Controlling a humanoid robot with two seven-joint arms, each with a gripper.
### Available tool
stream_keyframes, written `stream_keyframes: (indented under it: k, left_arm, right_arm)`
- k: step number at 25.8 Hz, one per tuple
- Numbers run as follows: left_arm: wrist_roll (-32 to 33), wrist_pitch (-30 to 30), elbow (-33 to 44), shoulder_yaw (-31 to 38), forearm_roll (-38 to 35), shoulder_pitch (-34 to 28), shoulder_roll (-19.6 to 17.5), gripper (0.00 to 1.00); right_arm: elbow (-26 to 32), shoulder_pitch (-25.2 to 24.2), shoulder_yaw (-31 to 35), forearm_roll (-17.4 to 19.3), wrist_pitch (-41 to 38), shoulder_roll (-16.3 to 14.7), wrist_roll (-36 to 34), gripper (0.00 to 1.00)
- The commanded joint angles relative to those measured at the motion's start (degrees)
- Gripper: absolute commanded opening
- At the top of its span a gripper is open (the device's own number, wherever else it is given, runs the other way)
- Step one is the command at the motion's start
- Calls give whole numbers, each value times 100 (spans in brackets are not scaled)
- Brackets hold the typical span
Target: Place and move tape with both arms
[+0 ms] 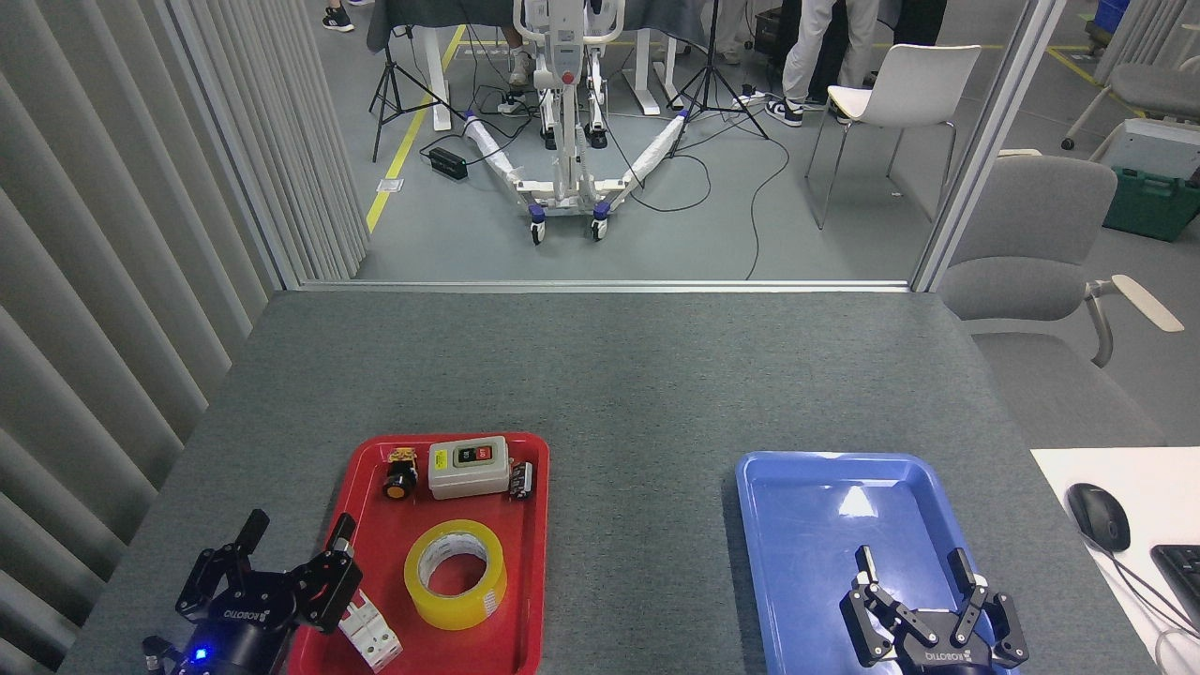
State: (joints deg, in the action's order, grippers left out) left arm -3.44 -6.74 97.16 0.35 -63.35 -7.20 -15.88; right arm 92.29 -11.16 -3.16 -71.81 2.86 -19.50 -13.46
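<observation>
Tape: I see the yellow packing tape roll [456,574] lying flat in the red tray [531,600], hole up, white printed core showing. It sits in the near half of the tray, toward the middle, and nothing grips it.
Left hand: my left hand [295,542] hangs at the tray's near left corner, fingers spread wide and holding nothing. One finger stands over the tray's left rim, the other out over the grey counter [619,375]. It is beside the tape, not touching it.
Right hand: my right hand [914,567] hovers over the near end of the blue tray [778,525], fingers apart and empty.
Red tray contents: a grey switch box [469,466] with red and black buttons lies along the far edge, a small black and yellow push button [399,473] just left of it, a small dark part [522,478] just right of it. A white breaker-like block [370,630] lies at the near left, partly under my left hand.
Blue tray: I see no objects on its visible floor.
Layout: the two trays sit well apart on the counter, red on my left, blue on my right.
Far right: a black mouse [1098,516] and a keyboard corner [1183,572] rest on a white surface.
</observation>
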Motion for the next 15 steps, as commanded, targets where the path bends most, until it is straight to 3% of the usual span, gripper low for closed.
stream_keyframes:
  k: [1, 8, 13, 15]
  left_arm:
    - [19, -653, -206, 18, 24, 96, -12, 100]
    - [-60, -820, -232, 229, 33, 114, 120, 100]
    - [-587, -1004, -250, 449, 112, 87, 349, 100]
    - [-455, -925, -232, 440, 147, 131, 366, 100]
  right_arm:
    - [0, 0, 0, 0, 4, 8, 19, 100]
    - [0, 9, -9, -17, 13, 17, 45, 100]
    - [0, 18, -9, -26, 4, 17, 256, 100]
    - [0, 18, -9, -26, 4, 26, 256, 100]
